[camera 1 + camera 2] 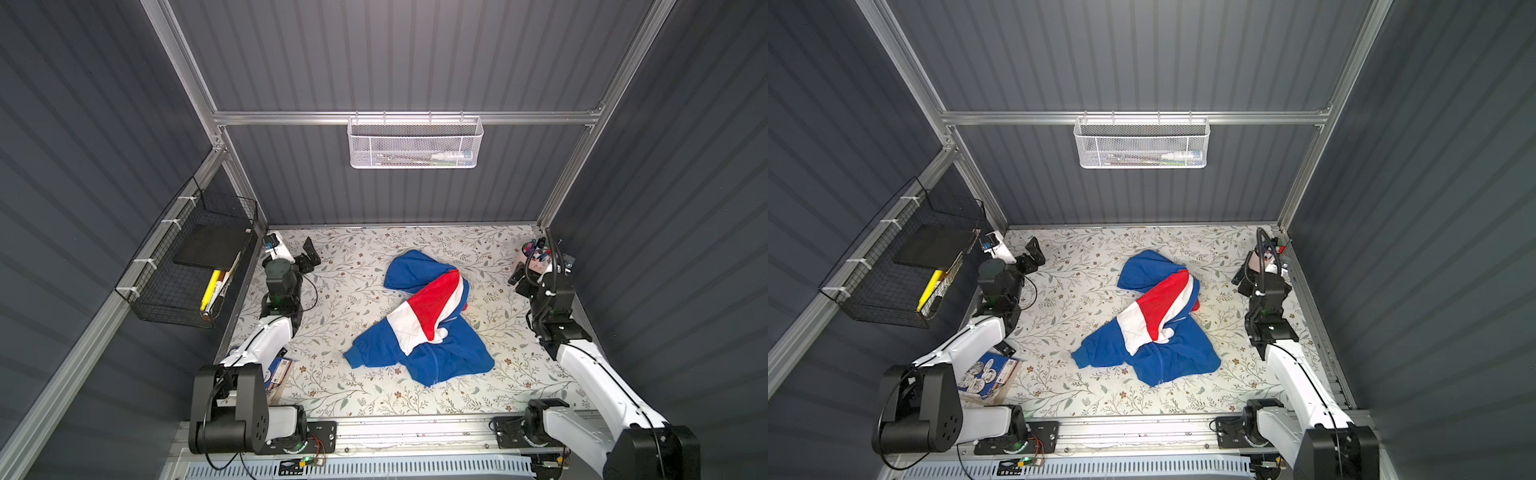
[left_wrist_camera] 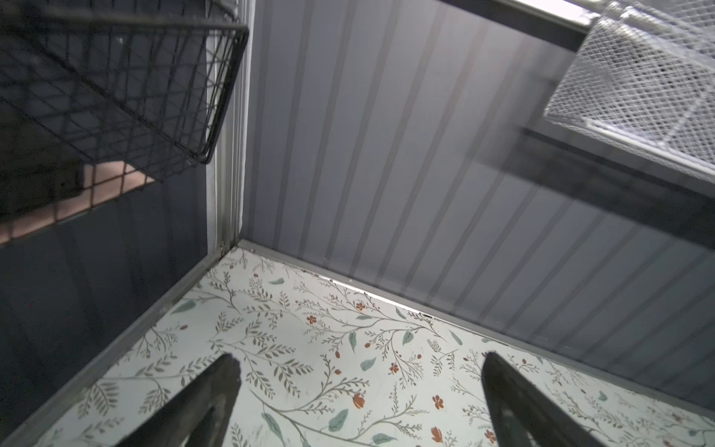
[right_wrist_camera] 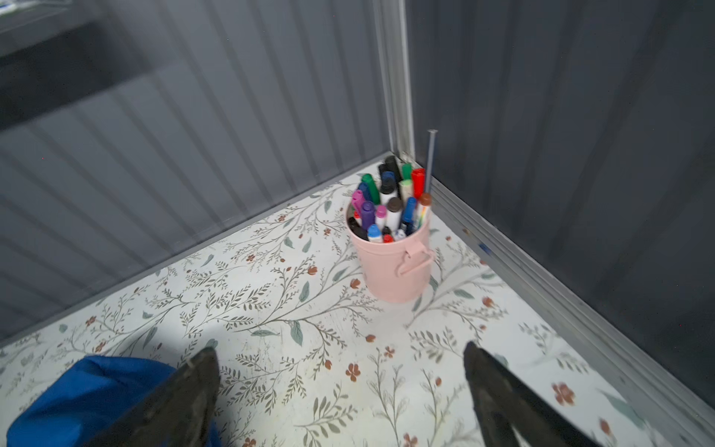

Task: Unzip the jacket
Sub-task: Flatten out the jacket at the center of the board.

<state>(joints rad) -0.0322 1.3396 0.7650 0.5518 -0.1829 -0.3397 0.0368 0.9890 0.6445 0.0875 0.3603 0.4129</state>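
The jacket [image 1: 419, 328] [image 1: 1150, 332] lies crumpled in the middle of the floral table in both top views. It is royal blue, with a red and white band folded across the top. Its zipper and pull are hidden in the folds. My left gripper [image 1: 293, 253] [image 2: 360, 363] is open and empty at the far left corner, well clear of the jacket. My right gripper [image 1: 538, 266] [image 3: 338, 352] is open and empty near the far right corner. A blue fold of the jacket [image 3: 89, 394] lies just beside one of its fingers [image 3: 193, 387].
A pink cup of markers [image 3: 394, 267] stands in the far right corner, just ahead of the right gripper. A black wire basket [image 1: 191, 266] hangs on the left wall and a white mesh basket [image 1: 415, 143] on the back wall. A printed box [image 1: 990, 374] lies under the left arm.
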